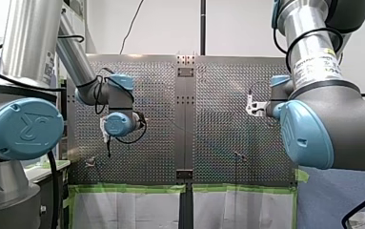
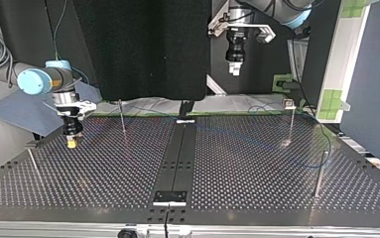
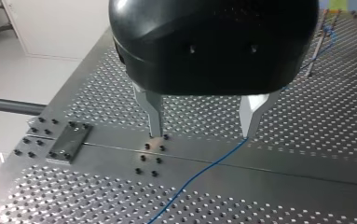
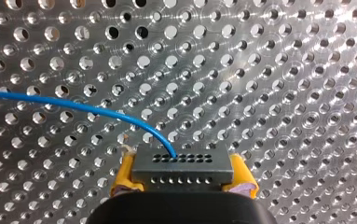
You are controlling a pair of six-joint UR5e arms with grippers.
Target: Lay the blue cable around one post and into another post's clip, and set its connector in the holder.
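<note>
In the right wrist view my right gripper (image 4: 183, 183) is shut on a dark, multi-hole connector (image 4: 181, 163), with a yellow pad on each side of it. The blue cable (image 4: 69, 106) leaves the connector and curves away over the perforated plate. In the top view this gripper (image 2: 72, 142) hangs low over the table at the left. My left gripper (image 3: 203, 136) is open, and its metal fingers (image 3: 154, 114) stand apart above the cable (image 3: 199, 171), which runs under them. In the top view it (image 2: 234, 68) hangs high above the table's far edge.
Thin posts stand on the plate in the top view: one left of centre (image 2: 122, 120), one with a clip on top at the right (image 2: 290, 119), one at the near right (image 2: 319, 173) and one at the near left (image 2: 32, 162). A flat bolted plate (image 2: 170, 197) sits on the centre strip near the front edge.
</note>
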